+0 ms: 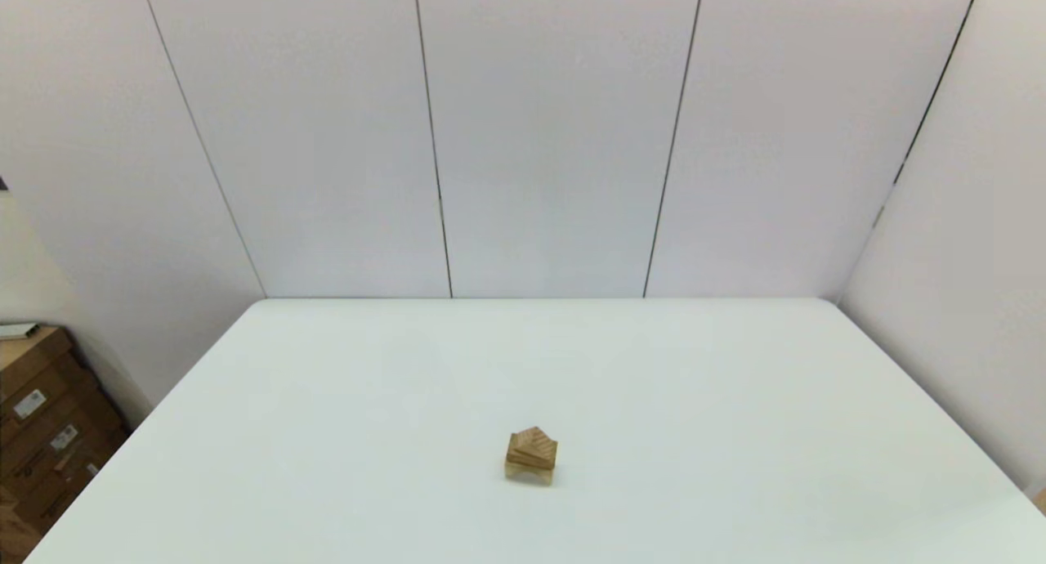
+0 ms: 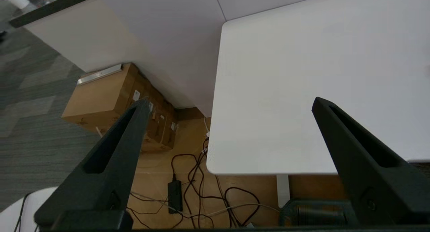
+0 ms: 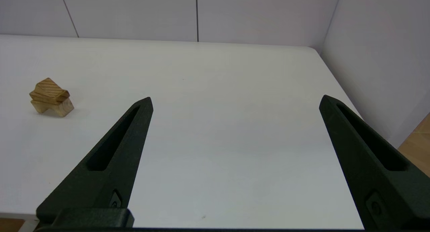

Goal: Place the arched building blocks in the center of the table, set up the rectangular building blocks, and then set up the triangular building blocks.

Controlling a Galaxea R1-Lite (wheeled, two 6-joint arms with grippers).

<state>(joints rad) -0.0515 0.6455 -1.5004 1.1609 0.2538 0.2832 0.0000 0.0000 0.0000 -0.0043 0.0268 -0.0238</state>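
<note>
The right gripper [image 3: 235, 101] is held level, well above the near right part of the table [image 3: 218, 131], its two fingers spread wide with nothing between them; the three blocks stand stacked well off to its left and a little farther out, the arched building blocks [image 3: 57, 108] at the bottom, the rectangular building blocks [image 3: 47, 97] lying on it and the triangular building blocks [image 3: 48, 87] on top. The left gripper [image 2: 231, 102] is likewise spread and empty, high up and short of the table's near left corner, with cardboard boxes [image 2: 107, 101] and cables [image 2: 195, 178] on the floor beyond it.
</note>
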